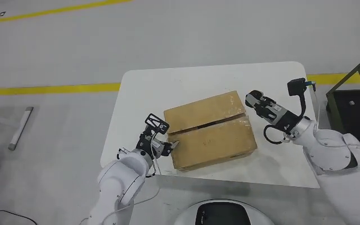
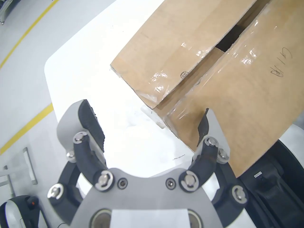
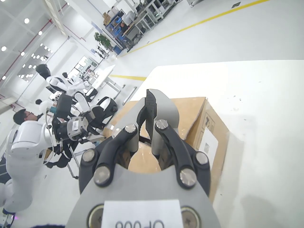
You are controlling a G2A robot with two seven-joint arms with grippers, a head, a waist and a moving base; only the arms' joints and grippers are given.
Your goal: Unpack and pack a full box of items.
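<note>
Box sits mid-table, long axis running left-right and skewed, its right end farther away. Top flaps are down, with a dark gap along the centre seam and clear tape wrinkled along the flap edges. Left gripper is at the middle of the box's left end, jaws wide open: one finger is over the near flap, the other over bare table; can't tell if either touches the cardboard. Right gripper is at the far-right end of the box, above its top edge, fingers closed together. A white label is on the box's right end face. Yellow floor line runs behind the table.
</note>
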